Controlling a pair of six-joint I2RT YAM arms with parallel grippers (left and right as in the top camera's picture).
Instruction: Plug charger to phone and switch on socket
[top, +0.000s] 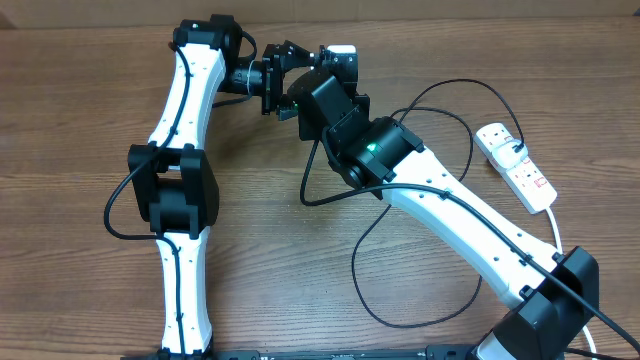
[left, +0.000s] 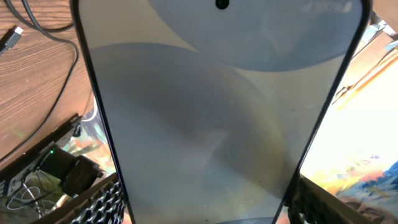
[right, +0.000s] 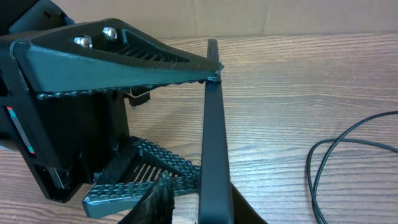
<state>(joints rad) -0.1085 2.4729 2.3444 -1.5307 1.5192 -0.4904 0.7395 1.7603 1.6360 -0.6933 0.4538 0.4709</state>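
Observation:
My left gripper (left: 208, 208) is shut on the phone (left: 211, 112), which fills the left wrist view; its ribbed fingers (left: 106, 202) press the phone's two long edges. In the right wrist view the phone (right: 211, 124) shows edge-on as a thin dark bar held off the table. My right gripper (right: 205, 196) straddles that edge, nearly shut, with a strip of table showing beside one finger. Overhead, both grippers meet at the back centre, where only the phone's end (top: 341, 50) shows. The charger cable (top: 400, 300) loops over the table, its connector (left: 11, 38) lying free. The socket (top: 515, 165) lies at the right.
A black plug sits in the socket's far end (top: 510, 150), and its thick white cord (top: 555, 225) runs toward the right arm's base. The charger cable (right: 323, 162) curls on the wood just right of the phone. Cardboard lines the back edge of the table.

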